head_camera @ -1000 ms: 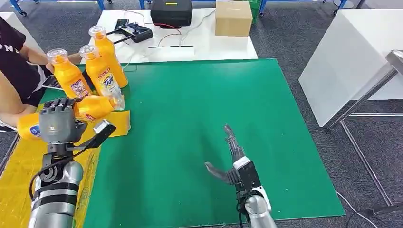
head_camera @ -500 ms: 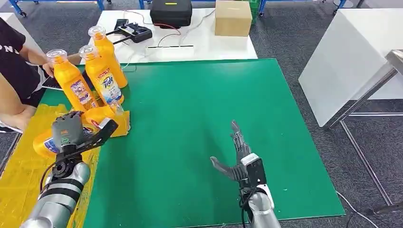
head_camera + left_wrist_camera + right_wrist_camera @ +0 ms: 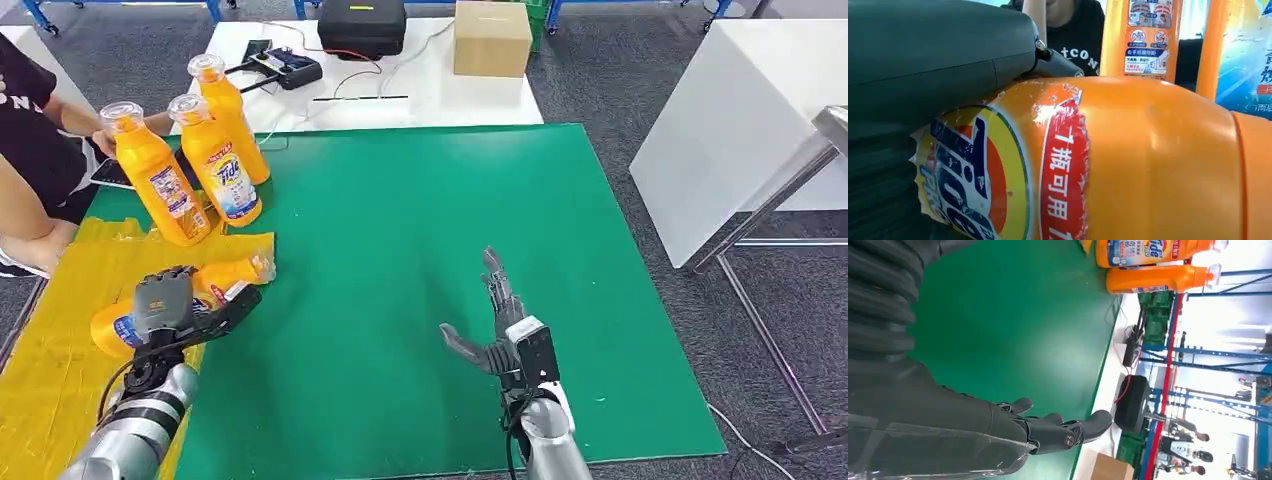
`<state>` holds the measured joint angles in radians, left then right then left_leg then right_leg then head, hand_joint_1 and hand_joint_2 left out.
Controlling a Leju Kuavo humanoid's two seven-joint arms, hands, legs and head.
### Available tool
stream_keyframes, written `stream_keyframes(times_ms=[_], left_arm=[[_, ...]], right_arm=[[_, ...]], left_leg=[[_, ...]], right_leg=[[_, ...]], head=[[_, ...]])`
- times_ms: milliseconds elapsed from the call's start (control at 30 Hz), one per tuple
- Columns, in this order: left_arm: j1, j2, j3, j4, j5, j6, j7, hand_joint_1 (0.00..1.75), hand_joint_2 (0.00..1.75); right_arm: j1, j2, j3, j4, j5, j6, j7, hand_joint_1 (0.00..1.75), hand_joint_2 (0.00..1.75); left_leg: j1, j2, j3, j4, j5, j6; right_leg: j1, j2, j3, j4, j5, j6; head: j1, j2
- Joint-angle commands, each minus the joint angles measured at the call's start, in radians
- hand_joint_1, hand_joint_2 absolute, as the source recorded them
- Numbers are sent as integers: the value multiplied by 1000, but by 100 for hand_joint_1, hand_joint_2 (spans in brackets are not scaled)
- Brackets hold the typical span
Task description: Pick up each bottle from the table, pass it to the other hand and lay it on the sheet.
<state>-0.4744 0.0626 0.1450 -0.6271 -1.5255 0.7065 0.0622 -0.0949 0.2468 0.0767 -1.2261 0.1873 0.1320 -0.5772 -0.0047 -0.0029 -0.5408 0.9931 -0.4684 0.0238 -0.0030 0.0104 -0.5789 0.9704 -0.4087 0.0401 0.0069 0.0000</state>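
An orange detergent bottle [image 3: 228,276] lies on its side on the yellow sheet [image 3: 50,365] at the green mat's left edge. My left hand [image 3: 165,303] grips it from the near side around the body. In the left wrist view the bottle [image 3: 1148,165] presses against the hand [image 3: 933,60]. Three more orange bottles stand upright behind it: one at the left [image 3: 160,185], one in the middle [image 3: 222,170], one at the back [image 3: 235,120]. My right hand [image 3: 500,325] hovers open over the green mat [image 3: 400,230], fingers spread, holding nothing; the right wrist view shows this hand [image 3: 998,425] the same way.
A person [image 3: 30,150] sits at the far left with a hand by the leftmost upright bottle. Behind the mat a white table carries a black case [image 3: 360,25], a cardboard box [image 3: 490,38] and cables. Another white table [image 3: 740,110] stands at the right.
My left hand has come down and toward me with the bottle, which now lies flat on the yellow sheet. The right hand has barely shifted.
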Motion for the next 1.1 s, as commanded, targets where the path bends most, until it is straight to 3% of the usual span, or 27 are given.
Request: stream_keyframes(times_ms=[33, 800, 1000, 1100], left_arm=[[-35, -23, 78, 109, -14, -8, -3, 0, 175], [31, -95, 207, -100, 7, -8, -120, 0, 175], [78, -173, 307, -266, 54, -8, -253, 0, 175], [78, -176, 311, -271, 56, -8, -259, 0, 175]], right_arm=[[-40, -25, 17, 65, 0, -7, 7, 0, 175], [-31, -26, 17, 66, 8, -16, 11, 0, 175], [-19, -27, 21, 57, 9, -20, 11, 0, 175], [-18, -27, 21, 57, 9, -21, 11, 0, 175]], left_leg=[[1, 1, 2, -1, 0, -2], [1, 0, 3, 0, 0, -3], [1, 0, 3, 0, 0, -3], [1, -1, 2, 0, 0, -2]], right_leg=[[1, 0, 2, -1, 0, -1], [1, -1, 3, 1, 0, -1], [1, -1, 3, 1, -1, 0], [1, -2, 1, 1, 0, 0]], head=[[0, 0], [0, 0], [0, 0], [0, 0]])
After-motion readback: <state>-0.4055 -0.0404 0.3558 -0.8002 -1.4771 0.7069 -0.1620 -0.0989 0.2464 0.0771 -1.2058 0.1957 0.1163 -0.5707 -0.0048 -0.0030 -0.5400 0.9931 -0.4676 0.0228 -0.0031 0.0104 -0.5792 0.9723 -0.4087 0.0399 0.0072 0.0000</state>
